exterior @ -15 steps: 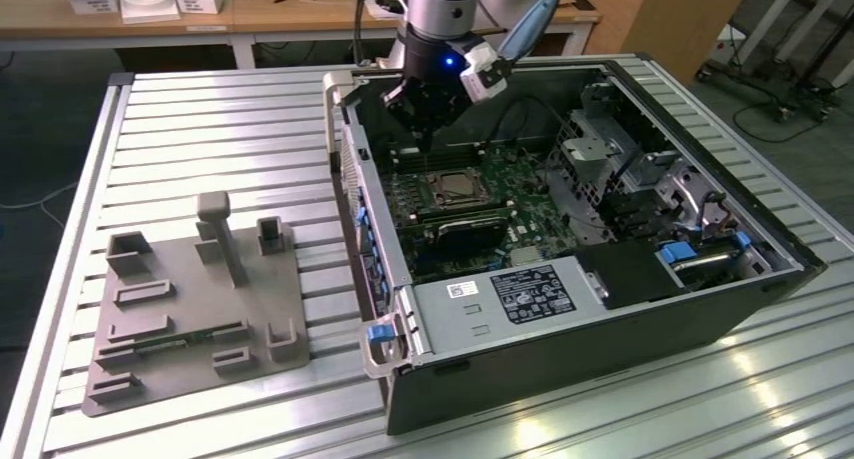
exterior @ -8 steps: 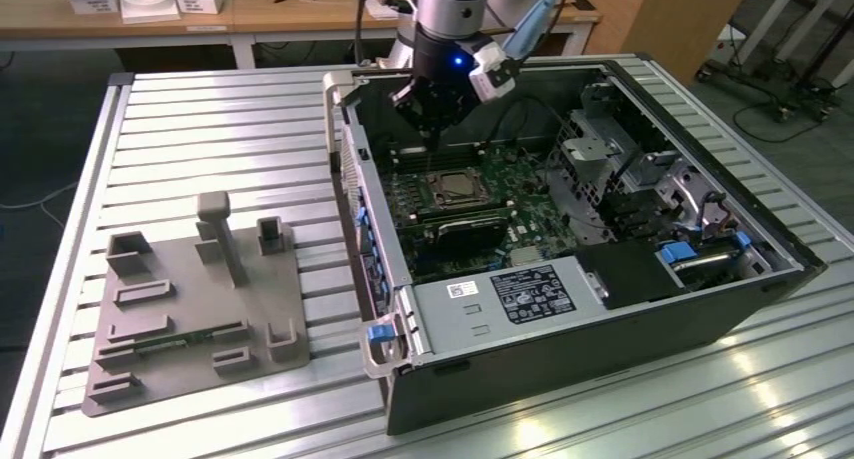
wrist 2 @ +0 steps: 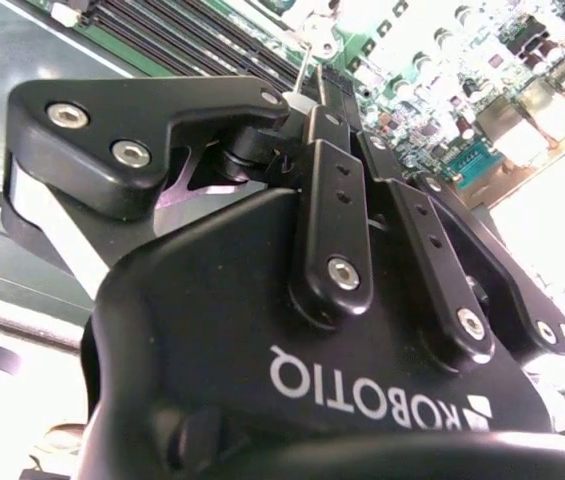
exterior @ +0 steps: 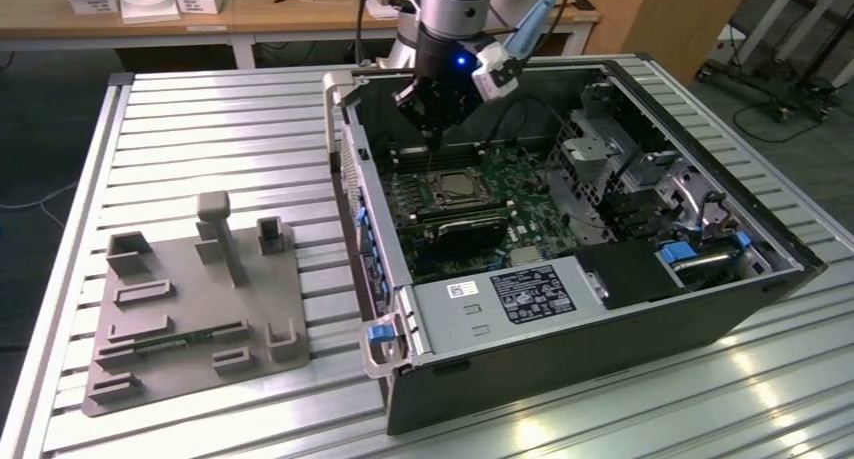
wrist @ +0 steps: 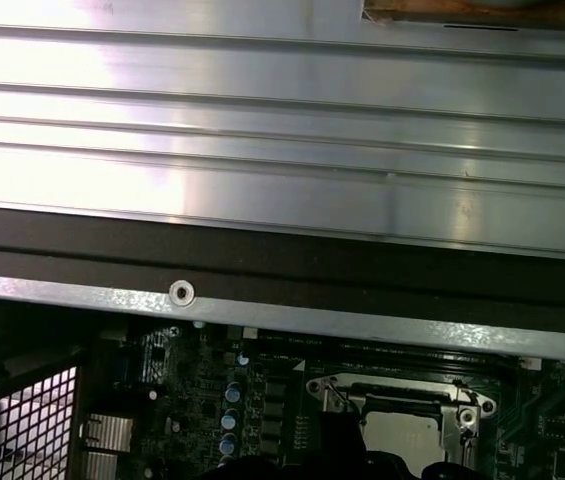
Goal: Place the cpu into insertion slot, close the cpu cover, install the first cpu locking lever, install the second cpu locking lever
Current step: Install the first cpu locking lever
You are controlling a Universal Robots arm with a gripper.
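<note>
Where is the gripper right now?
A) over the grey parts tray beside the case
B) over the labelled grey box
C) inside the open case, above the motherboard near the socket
C: in the exterior view the gripper hangs over the motherboard, close by the cpu.

This looks like a robotics lab or a test workshop. The hand [exterior: 434, 131] of a robot arm [exterior: 461, 9] hangs inside an open computer case [exterior: 574, 364], and the case lies on a desk [exterior: 214, 129] made of ribbed aluminium profiles. Well to one side of the hand, on the same desk, stands a grey plate [exterior: 187, 319] with moulded holders for parts. Far beyond the hand there is a wooden desk [exterior: 294, 19] carrying white boxes [exterior: 147, 1], and wheeled stands [exterior: 781, 74] wait on the dark floor [exterior: 40, 129]
</note>
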